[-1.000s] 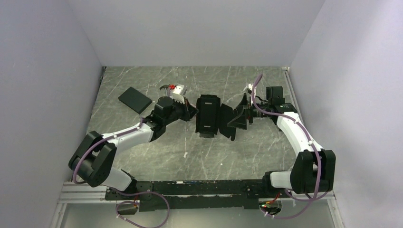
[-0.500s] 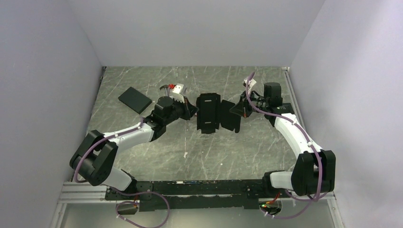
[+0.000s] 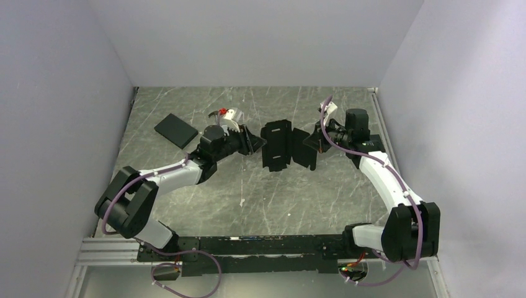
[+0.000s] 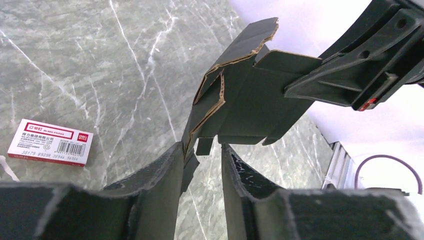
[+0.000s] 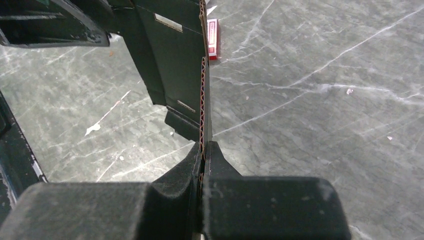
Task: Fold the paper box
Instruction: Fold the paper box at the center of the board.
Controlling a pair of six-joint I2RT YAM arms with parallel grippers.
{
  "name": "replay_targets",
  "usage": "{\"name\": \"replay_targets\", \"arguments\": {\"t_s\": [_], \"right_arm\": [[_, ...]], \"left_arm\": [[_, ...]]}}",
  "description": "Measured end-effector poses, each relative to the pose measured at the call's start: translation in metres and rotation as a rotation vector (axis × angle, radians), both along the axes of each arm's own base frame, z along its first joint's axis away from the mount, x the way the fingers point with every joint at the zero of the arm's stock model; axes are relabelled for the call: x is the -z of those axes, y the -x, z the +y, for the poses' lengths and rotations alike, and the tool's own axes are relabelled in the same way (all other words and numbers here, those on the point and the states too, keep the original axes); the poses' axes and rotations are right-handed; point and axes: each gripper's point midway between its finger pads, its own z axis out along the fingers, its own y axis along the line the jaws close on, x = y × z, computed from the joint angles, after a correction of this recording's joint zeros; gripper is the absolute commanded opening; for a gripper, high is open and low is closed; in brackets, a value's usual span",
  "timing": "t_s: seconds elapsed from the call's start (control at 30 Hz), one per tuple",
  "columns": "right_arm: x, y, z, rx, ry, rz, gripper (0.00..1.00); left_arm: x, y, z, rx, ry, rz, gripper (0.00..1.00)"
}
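Observation:
The paper box [image 3: 276,144], flat black die-cut cardboard with flaps and tabs, is held off the table between the two arms. In the right wrist view my right gripper [image 5: 203,148] is shut on the box's [image 5: 175,50] corrugated edge; from above it [image 3: 317,140] grips the right flap. My left gripper [image 3: 252,143] is at the box's left edge. In its wrist view its jaws [image 4: 201,148] stand apart, a small tab of the box [image 4: 250,95] just at their tips, one edge along the left finger [image 4: 165,170].
A plain black slab [image 3: 176,130] lies at the back left. A small white and red staple packet [image 4: 50,142] lies on the marble table [image 3: 260,198] behind the left gripper, also seen as the packet [image 5: 212,31] past the box. Grey walls enclose three sides.
My right gripper has shut on the box's right flap. My left gripper has opened off the left edge. The box has shifted a little back and to the right.

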Motion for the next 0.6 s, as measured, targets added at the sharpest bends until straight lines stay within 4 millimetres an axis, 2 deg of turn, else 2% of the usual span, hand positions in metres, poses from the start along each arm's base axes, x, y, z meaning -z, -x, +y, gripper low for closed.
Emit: {"name": "replay_targets", "arguments": {"t_s": [0.13,0.23,0.3,0.4,0.53,0.6], "right_arm": [[0.000,-0.002,-0.003,0.002,0.020,-0.022,0.00],[0.000,-0.003,-0.005,0.002,0.030,-0.031,0.00],[0.001,-0.003,-0.008,0.005,0.034,-0.033,0.00],[0.000,-0.003,-0.011,0.001,0.030,-0.037,0.00],[-0.004,0.004,-0.010,-0.044,0.019,-0.043,0.00],[-0.008,0.011,-0.006,-0.089,0.007,-0.049,0.00]], "left_arm": [[-0.001,-0.003,0.009,-0.002,0.036,0.007,0.49],[0.005,-0.003,0.025,-0.020,0.039,0.028,0.51],[0.003,-0.002,0.035,-0.029,0.043,0.024,0.55],[-0.012,-0.001,0.054,-0.055,0.037,-0.023,0.63],[-0.035,0.004,0.074,-0.095,-0.002,-0.123,0.81],[-0.040,0.008,0.080,-0.108,-0.028,-0.160,0.82]]}}
